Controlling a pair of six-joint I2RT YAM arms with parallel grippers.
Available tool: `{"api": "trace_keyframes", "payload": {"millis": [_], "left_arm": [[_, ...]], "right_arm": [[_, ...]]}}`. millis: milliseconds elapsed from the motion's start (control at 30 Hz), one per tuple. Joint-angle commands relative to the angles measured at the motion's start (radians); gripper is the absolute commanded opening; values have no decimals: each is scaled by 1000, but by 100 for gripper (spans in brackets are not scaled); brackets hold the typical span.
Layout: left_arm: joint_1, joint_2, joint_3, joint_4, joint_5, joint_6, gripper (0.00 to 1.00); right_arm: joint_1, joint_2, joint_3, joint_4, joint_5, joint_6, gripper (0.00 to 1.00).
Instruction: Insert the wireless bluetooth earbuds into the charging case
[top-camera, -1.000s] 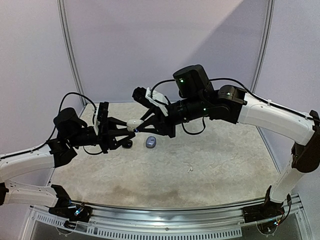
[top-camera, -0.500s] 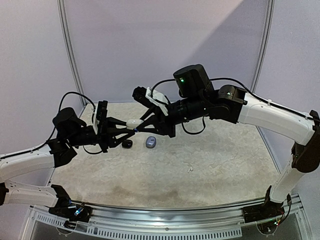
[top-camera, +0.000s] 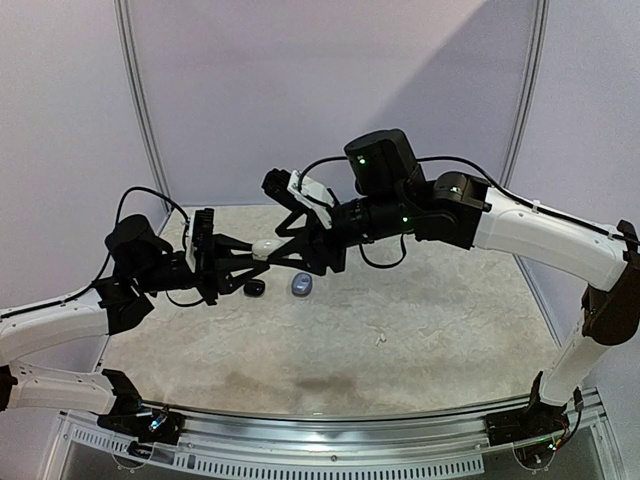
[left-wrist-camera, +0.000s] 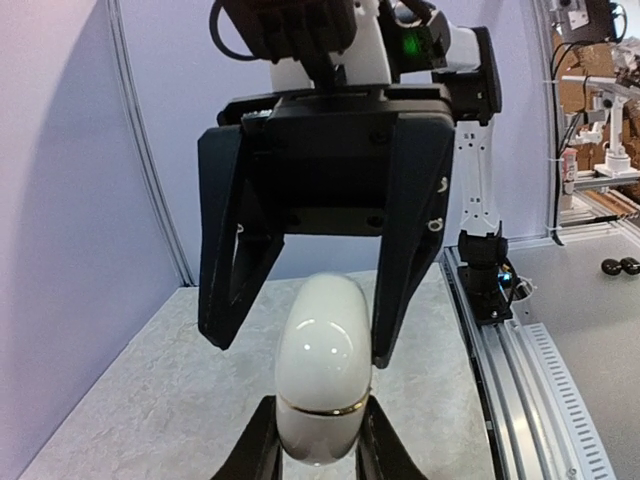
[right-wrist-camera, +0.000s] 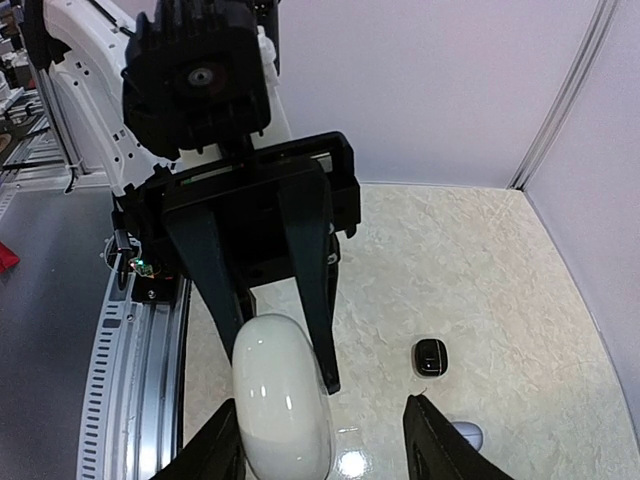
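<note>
The left gripper (left-wrist-camera: 318, 445) pinches the white charging case (left-wrist-camera: 322, 360) below its seam; the right gripper (right-wrist-camera: 330, 440), spread around the lid half, should centre itself before closing gently.

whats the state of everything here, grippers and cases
white case: closed, held off the table
left gripper: shut on white case
right gripper: open, fingers either side of white case
black case: lying on table
grey case: lying on table
</note>
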Motion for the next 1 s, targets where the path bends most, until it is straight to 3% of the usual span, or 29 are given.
{"api": "trace_keyframes", "payload": {"millis": [0, 367, 500, 700, 967], "left_arm": [[-9, -8, -1, -92, 69, 128, 0], [-13, -17, -5, -92, 54, 137, 0], [-13, -15, -15, -47, 37, 75, 0], [-13, -8, -46, 42, -72, -158, 0], [-7, -3, -57, 69, -163, -215, 0]], "right_arm": [[-12, 12, 40, 76, 90, 25, 54], [-19, 18, 34, 41, 61, 55, 54], [-19, 29, 34, 16, 75, 68, 54], [-19, 31, 64, -4, 111, 83, 55], [-22, 45, 221, 18, 150, 174, 62]]}}
